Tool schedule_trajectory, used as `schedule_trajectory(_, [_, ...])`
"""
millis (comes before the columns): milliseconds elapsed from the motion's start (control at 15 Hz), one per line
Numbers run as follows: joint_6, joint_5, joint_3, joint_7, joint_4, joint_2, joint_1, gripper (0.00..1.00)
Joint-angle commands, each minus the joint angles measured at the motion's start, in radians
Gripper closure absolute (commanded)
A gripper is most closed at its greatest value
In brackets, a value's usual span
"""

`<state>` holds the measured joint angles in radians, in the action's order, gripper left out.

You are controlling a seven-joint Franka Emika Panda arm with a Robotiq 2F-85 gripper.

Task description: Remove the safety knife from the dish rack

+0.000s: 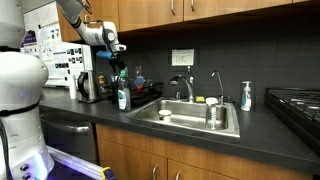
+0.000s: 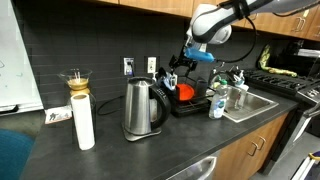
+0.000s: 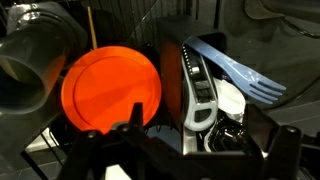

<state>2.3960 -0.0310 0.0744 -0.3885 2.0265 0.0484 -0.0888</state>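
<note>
Black safety knife is standing in the dish rack, orange plate beside. The claw is hanging open.

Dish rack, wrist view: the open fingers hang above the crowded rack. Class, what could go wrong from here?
1. The safety knife stands close between an orange plate and a blue utensil, so the fingers may pinch a neighbour instead.
2. Pulling it up could drag the utensil out or tip the plate.
</note>
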Motion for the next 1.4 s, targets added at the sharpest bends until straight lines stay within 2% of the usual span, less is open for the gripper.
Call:
schedule_trajectory(0, [0.046, -0.023, -0.001, -0.025, 0.047, -0.025, -0.001, 0.0])
schedule_trajectory(733, [0.182, -0.045, -0.008, -0.064, 0.066, 0.015, 0.004, 0.0])
schedule_trajectory(1333, [0.221, -0.047, -0.011, -0.084, 0.056, 0.052, 0.0, 0.0])
